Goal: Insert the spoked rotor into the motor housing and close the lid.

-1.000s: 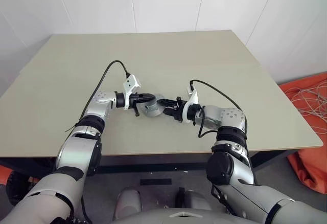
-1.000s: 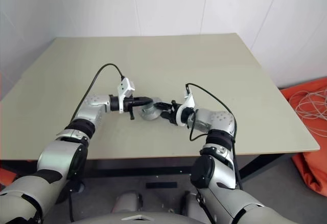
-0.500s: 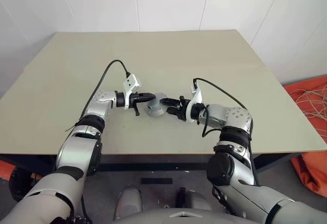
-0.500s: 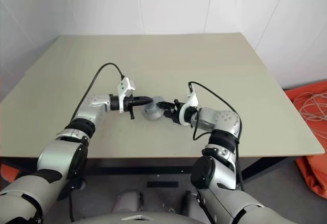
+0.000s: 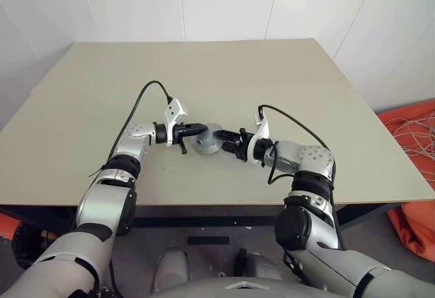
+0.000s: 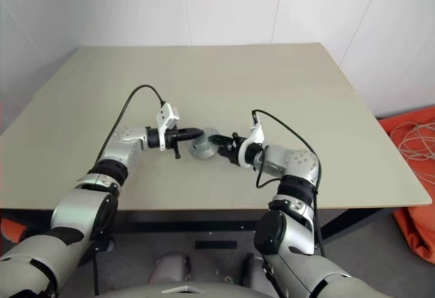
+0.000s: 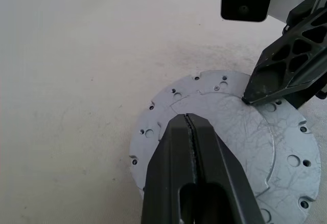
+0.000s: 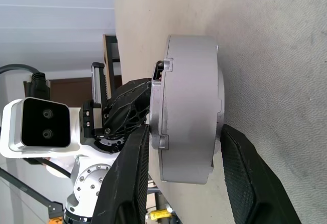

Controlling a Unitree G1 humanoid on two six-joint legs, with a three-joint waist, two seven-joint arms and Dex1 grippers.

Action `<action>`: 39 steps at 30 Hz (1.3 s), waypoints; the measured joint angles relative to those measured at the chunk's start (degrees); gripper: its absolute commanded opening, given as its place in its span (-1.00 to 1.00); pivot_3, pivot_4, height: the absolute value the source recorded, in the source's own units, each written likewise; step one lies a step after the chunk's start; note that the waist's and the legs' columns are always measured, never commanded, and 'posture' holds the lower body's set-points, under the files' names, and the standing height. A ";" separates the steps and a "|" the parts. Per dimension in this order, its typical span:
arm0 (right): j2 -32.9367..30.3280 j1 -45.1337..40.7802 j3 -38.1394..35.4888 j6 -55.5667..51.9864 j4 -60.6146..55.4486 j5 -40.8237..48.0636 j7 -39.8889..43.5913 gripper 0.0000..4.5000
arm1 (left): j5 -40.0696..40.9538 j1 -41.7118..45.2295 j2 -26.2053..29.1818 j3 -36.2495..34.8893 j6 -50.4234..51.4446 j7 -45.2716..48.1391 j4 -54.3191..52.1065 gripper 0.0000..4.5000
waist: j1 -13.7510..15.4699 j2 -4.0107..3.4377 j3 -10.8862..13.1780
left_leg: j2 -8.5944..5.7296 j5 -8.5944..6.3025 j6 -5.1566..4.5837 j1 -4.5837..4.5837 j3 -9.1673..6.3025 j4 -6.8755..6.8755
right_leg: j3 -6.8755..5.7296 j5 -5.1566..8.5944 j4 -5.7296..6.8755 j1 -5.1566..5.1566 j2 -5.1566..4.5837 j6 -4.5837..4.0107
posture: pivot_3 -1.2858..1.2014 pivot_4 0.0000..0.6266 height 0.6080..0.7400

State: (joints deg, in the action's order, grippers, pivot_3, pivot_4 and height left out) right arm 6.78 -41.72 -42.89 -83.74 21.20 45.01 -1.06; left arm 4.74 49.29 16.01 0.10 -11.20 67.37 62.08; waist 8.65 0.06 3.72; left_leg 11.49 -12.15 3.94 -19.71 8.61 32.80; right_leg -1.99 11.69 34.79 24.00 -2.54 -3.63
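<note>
Little has changed over the past second: both arms hold their meeting point at the centre of the frame, the right forearm having stayed still. Stretching across most of the head view is the broad beige rectangular table (image 5: 285,73), set against white panelled walls, with a heap of orange fabric and pale cord (image 5: 411,175) on the floor at the right edge. At the table's centre sits the short, round silver-grey motor housing (image 5: 207,141), its flat lid (image 7: 225,132), a pale metal disc ringed with small screw holes, seated on top. The right gripper (image 5: 230,138) reaches in from the right and grasps the housing, one black finger (image 8: 134,178) on the lid face and the other under the base, the cylinder's side wall between them. The left gripper (image 5: 200,128) comes in from the left with its two black fingers clenched together, tips resting over the lid's face.
</note>
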 measured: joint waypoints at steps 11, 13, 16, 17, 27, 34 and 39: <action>0.00 0.04 0.32 0.86 0.00 1.54 -0.35 -0.15 | 3.13 -1.01 -0.15 -1.92 3.10 -0.47 -4.31 -1.00 | 0.00 0.00 0.00 | 0.02 0.01 0.02 -0.12 -0.03 0.07 | -0.07 -0.02 0.05 0.18 0.00 0.00 | 0.03 -1.00 1.00; 0.00 0.04 0.15 1.19 0.00 2.81 -0.34 -0.26 | 6.24 -2.47 -0.17 -4.11 6.38 -1.19 -9.59 -1.00 | -0.08 0.00 0.00 | 0.02 0.01 0.02 -0.27 -0.02 0.08 | -0.07 -0.02 0.10 0.23 0.00 -0.04 | 0.03 -1.00 1.00; 0.00 0.06 0.33 1.59 0.04 3.02 -0.80 -0.54 | 12.81 -7.58 -0.26 -7.84 15.36 -4.10 -23.08 -1.00 | -0.29 -0.01 0.00 | 0.08 0.01 0.02 -0.27 -0.02 0.09 | -0.16 0.03 0.14 0.23 0.00 -0.12 | 0.03 -1.00 1.00; 0.00 0.09 0.25 1.83 0.04 3.11 -1.01 -0.54 | 14.79 -9.68 -0.23 -8.75 18.29 -5.01 -27.31 -1.00 | -0.33 -0.01 0.00 | 0.10 0.01 0.02 -0.28 -0.03 0.09 | -0.21 0.06 0.17 0.23 0.00 -0.17 | 0.03 -1.00 1.00; -0.02 0.22 0.78 2.48 0.58 4.39 -2.28 -0.54 | 30.95 -34.93 0.53 -14.42 41.90 -18.61 -63.91 -1.00 | -1.38 -0.05 0.03 | 0.21 0.02 0.04 -0.33 -0.06 0.22 | -0.37 0.16 0.19 0.21 0.05 -0.32 | 0.03 -1.00 1.00; -0.04 0.60 0.89 2.63 0.60 5.07 -2.79 -0.54 | 47.39 -52.54 -3.46 -19.63 54.84 -30.74 -78.00 -1.00 | -2.02 -0.04 0.03 | 0.25 0.03 0.06 -0.29 -0.06 0.23 | -0.34 0.23 0.15 0.15 0.22 -0.36 | 0.03 -1.00 1.00; -0.03 0.61 0.91 3.15 0.98 5.13 -3.05 -0.54 | 58.12 -56.97 -7.68 -22.44 60.23 -40.21 -78.28 -1.00 | -2.09 -0.04 0.03 | 0.25 0.06 0.11 -0.15 -0.06 0.28 | -0.28 0.41 0.09 0.00 0.24 0.14 | 0.03 -1.00 1.00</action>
State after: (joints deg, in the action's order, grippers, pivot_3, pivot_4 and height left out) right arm 6.74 -41.11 -41.98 -80.59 22.18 50.13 -4.11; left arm 62.86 -7.68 8.32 -22.34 49.02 27.16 -16.20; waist 6.57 0.02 3.75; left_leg 11.74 -12.09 4.06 -19.86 8.55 33.08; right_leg -2.27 12.10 34.87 24.01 -2.30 -3.49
